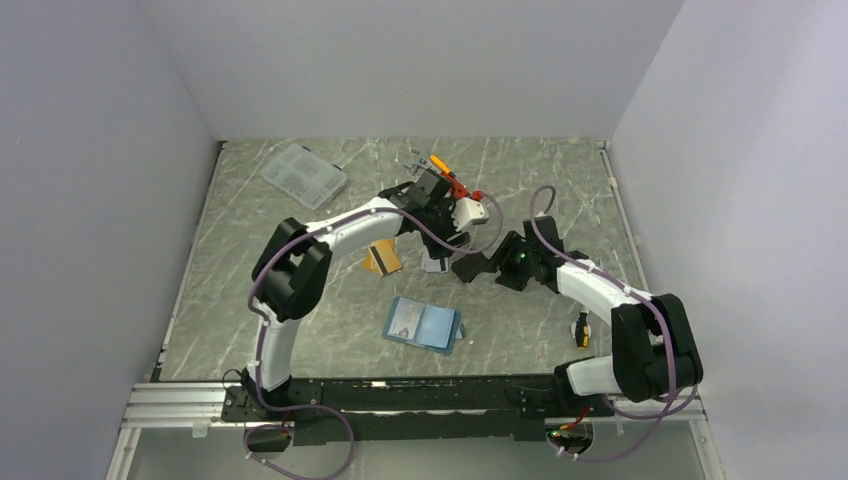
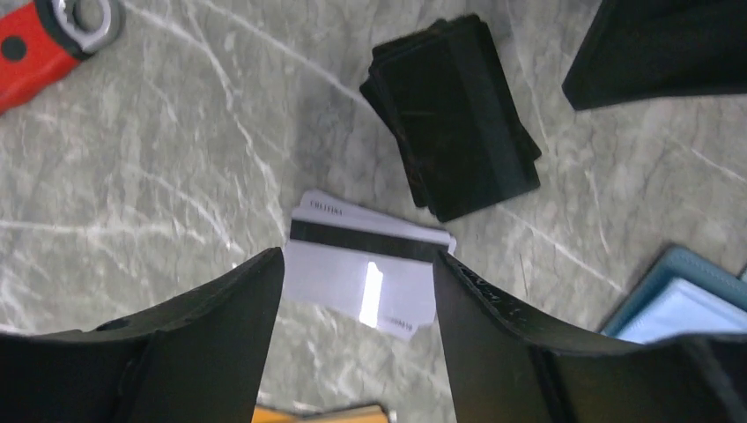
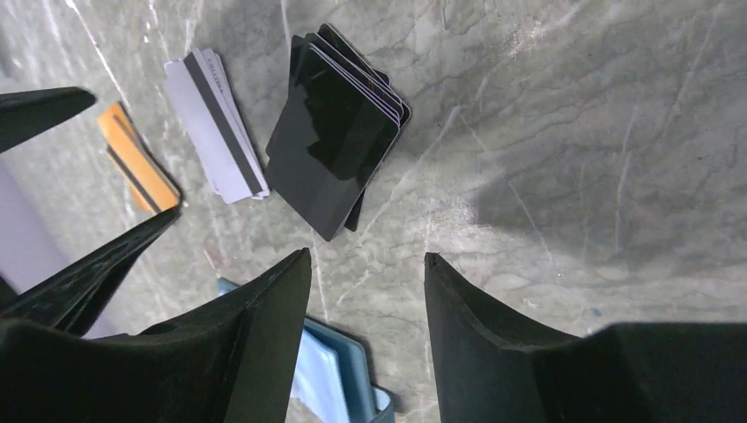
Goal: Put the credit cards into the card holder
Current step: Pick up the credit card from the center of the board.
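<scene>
Credit cards [image 2: 335,273] below open left pincer [image 2: 357,260], arm [image 1: 340,225] extended.

White-shelled arms [image 1: 345,225], black joints [image 1: 290,275], purple cables [image 1: 256,325], black tapered tool fingers [image 2: 176,352]

My table [image 1: 585,170] is grey, marble-veined; plain pale walls [image 1: 420,60] enclose its left, far and right edges. Aluminium rail [image 1: 170,405] along near edge. Even light.

clear plastic compartment box [image 1: 303,175] sits back left on the grey marble-look tabletop [image 1: 570,180]. red-orange tool [image 2: 31,48] lies near the back middle, 1 small yellow-black thing [image 1: 581,330] near the right edge.
</scene>
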